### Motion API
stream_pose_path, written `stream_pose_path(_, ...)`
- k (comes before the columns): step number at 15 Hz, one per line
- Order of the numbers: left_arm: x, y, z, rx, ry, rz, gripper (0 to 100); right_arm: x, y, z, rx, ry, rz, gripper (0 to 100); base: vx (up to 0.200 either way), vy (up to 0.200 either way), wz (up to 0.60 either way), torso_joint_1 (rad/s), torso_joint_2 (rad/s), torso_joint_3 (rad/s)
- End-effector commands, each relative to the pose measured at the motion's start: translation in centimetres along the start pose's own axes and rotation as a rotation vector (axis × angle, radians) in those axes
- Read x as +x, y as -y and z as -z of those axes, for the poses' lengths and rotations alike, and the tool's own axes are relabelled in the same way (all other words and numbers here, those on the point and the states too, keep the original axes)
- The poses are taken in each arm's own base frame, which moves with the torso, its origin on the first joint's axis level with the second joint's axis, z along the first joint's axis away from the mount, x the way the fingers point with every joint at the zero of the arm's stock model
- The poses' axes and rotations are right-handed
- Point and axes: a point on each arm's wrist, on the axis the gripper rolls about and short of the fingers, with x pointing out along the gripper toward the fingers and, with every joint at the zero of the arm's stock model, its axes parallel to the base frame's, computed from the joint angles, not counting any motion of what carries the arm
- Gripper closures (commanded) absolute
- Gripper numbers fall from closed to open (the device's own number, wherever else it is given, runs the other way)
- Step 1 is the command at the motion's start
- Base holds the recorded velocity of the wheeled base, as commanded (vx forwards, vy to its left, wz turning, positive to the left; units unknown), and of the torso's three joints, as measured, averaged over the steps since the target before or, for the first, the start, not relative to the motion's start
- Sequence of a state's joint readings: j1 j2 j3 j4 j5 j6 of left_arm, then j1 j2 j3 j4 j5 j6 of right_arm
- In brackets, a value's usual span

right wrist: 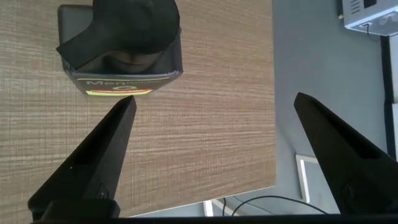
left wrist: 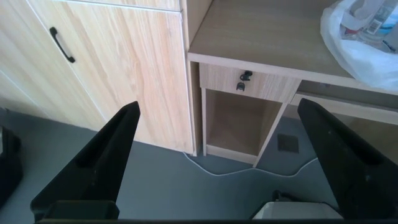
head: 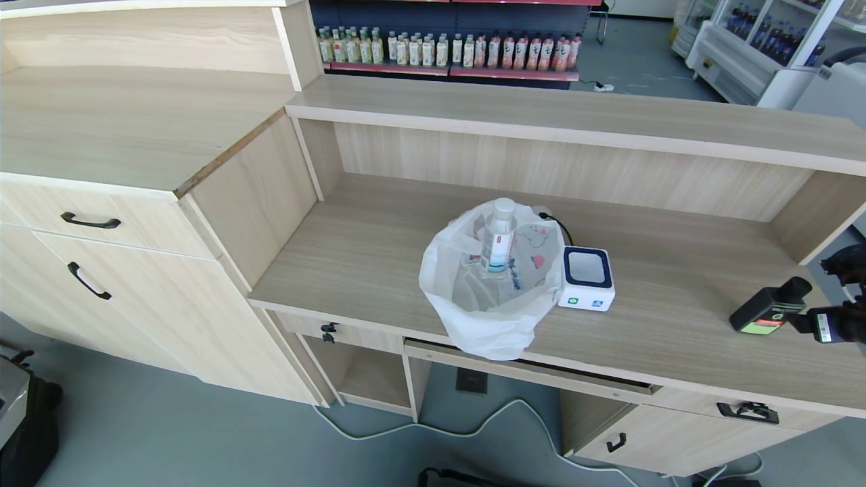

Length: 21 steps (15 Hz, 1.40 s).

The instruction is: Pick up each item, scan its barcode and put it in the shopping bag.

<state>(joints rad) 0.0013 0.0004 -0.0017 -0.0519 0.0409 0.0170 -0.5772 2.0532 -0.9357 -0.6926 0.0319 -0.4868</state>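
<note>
Right claw (right wrist: 214,102) is released, fingers spread wide, nothing between them. It sits low over the right end of the surface (head: 676,284). Black bottle (right wrist: 121,50) stands upright on the surface just ahead of the claw, off toward one finger (right wrist: 106,143) and not in the gap. It has a black cap and a green and orange label strip. In the head view the same black bottle (head: 768,308) stands just beside the right claw (head: 829,325), on the side toward the scanner.

Scanner (head: 586,277), a white box with a dark-framed window, stands well apart from the right claw, past the black bottle. White shopping bag (head: 487,297) touches the scanner's far side, mouth open. A clear bottle (head: 499,237) stands upright inside it.

Left claw (left wrist: 219,104) is released too, fingers wide apart and holding nothing, hanging above the grey floor (left wrist: 161,180). Ahead of it are a cabinet door (left wrist: 118,68) and an open cubby (left wrist: 239,124). The shopping bag (left wrist: 367,50) is farther ahead, up on the surface.
</note>
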Motion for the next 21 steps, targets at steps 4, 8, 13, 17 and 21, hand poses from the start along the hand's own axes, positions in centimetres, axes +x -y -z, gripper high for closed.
stream_pose_path(4, 0.0, 0.0, 0.0, 0.000, 0.000, -0.002, 0, 1.1, -0.9, -0.2, -0.004, 0.032, -0.008, 0, 0.000, 0.000, 0.00, 0.000, 0.00, 0.000)
stream_pose_path(8, 0.0, 0.0, 0.0, 0.000, 0.000, -0.002, 0, 1.5, -1.9, -0.6, -0.001, 0.044, -0.030, 0, 0.000, 0.000, 0.00, 0.000, 0.00, 0.000)
stream_pose_path(13, 0.0, 0.0, 0.0, 0.000, 0.000, -0.001, 0, 2.0, -3.7, -1.1, 0.031, 0.065, -0.070, 0, 0.000, 0.000, 0.00, 0.000, 0.00, 0.000)
stream_pose_path(17, 0.0, 0.0, 0.0, 0.000, 0.000, -0.002, 0, 2.9, -5.2, -1.4, 0.073, 0.102, -0.088, 0, 0.000, 0.000, 0.00, 0.000, 0.00, 0.000)
stream_pose_path(21, 0.0, 0.0, 0.0, 0.000, 0.000, -0.002, 0, 3.7, -5.6, -1.1, 0.070, 0.116, -0.090, 0, 0.000, 0.000, 0.00, 0.000, 0.00, 0.000)
